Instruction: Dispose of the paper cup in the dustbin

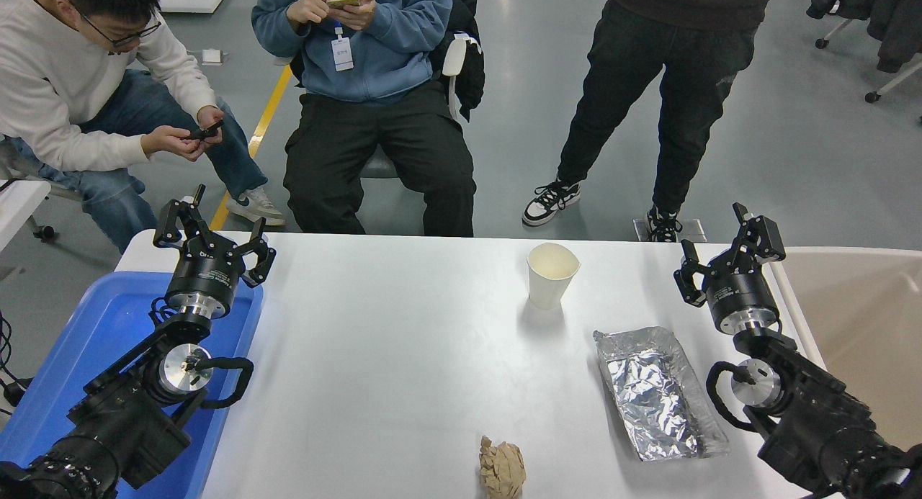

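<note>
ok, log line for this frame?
cup upright on table, untouched | bin at right | right gripper open, empty | left gripper open, parked

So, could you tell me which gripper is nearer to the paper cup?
Right. The right gripper is just right of the paper cup; the left gripper is far left, over the blue tray.

Left arm parked at lower left, reaching forward, wrist raised, left tool [210, 232] spread wide, fingers apart and empty. Right arm entering from lower right, angled forward, right tool [724, 248] likewise splayed, holding nothing, fingertips pointing away from camera.
</note>
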